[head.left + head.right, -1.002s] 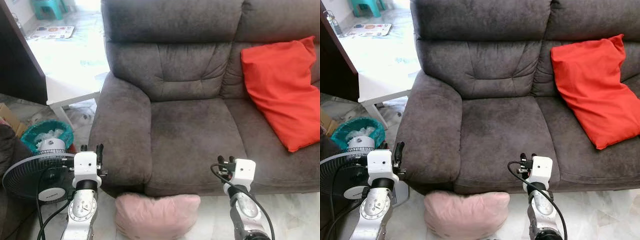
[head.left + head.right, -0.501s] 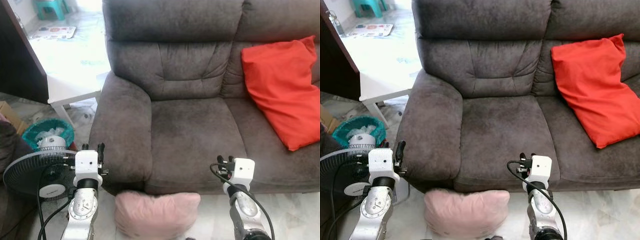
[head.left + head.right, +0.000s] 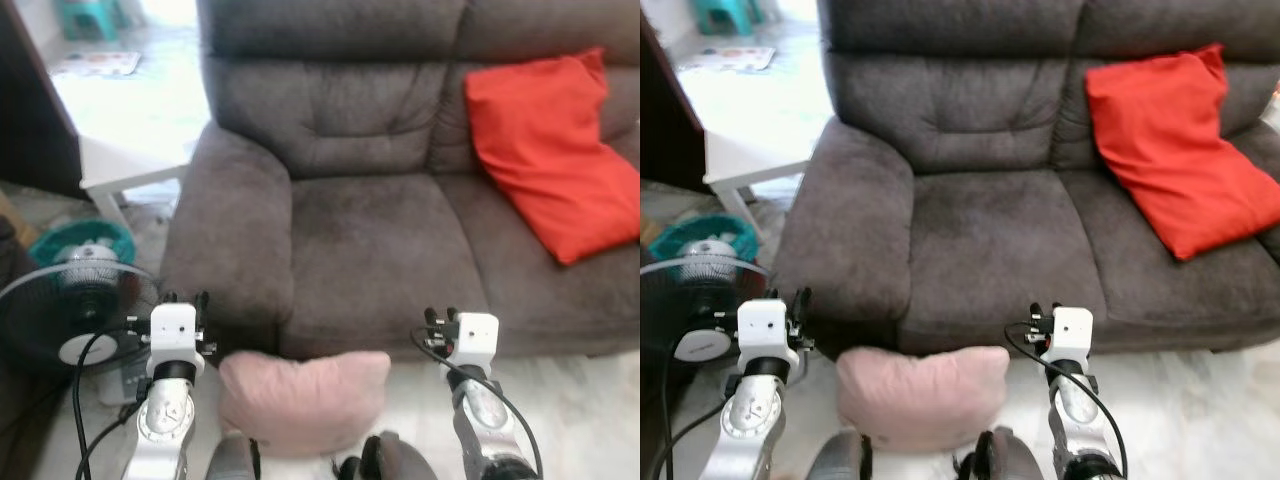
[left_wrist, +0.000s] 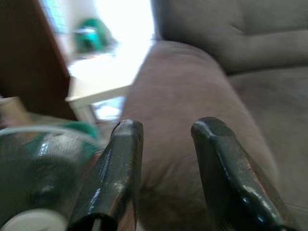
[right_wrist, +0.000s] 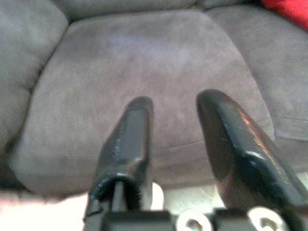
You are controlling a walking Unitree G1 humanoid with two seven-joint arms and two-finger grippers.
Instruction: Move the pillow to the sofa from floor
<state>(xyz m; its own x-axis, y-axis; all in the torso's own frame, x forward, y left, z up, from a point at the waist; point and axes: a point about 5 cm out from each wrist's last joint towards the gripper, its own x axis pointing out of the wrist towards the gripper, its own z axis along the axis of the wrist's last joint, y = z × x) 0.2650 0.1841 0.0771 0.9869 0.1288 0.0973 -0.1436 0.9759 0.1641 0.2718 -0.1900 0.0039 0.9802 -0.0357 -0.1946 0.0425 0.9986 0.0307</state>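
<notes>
Robot has bent closer over the pillow; nothing is gripped yet.

In the left eye view the whole scene has shifted compared with a half second ago, so the camera has moved, not the things: the pink pillow (image 3: pixel 303 400) lies on the floor against the sofa (image 3: pixel 375 250) front, between the two arms. In the right eye view the red cushion (image 3: pixel 1165 150) rests on the seat. In the left wrist view the left pincer (image 4: pixel 166 178) has its fingers apart, pointing at the armrest. In the right wrist view the right pincer (image 5: pixel 175 149) is also apart and empty, above the seat edge. I judge that reaching down comes next.
</notes>
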